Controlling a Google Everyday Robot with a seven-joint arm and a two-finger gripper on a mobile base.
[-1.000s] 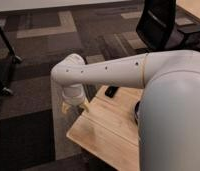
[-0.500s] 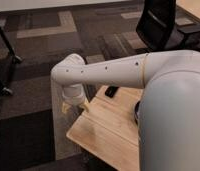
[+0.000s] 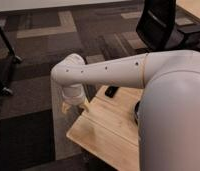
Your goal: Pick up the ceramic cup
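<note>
The ceramic cup does not show in the camera view; it is hidden or out of frame. My white arm reaches left across the picture and bends down at the far left corner of the wooden table. My gripper hangs below the wrist at that corner, only its top covered by the arm. Nothing can be seen in it.
A small black object lies on the table's far edge beside the arm. A black office chair stands at the back right. Another chair's base is at the left. Patterned grey carpet surrounds the table.
</note>
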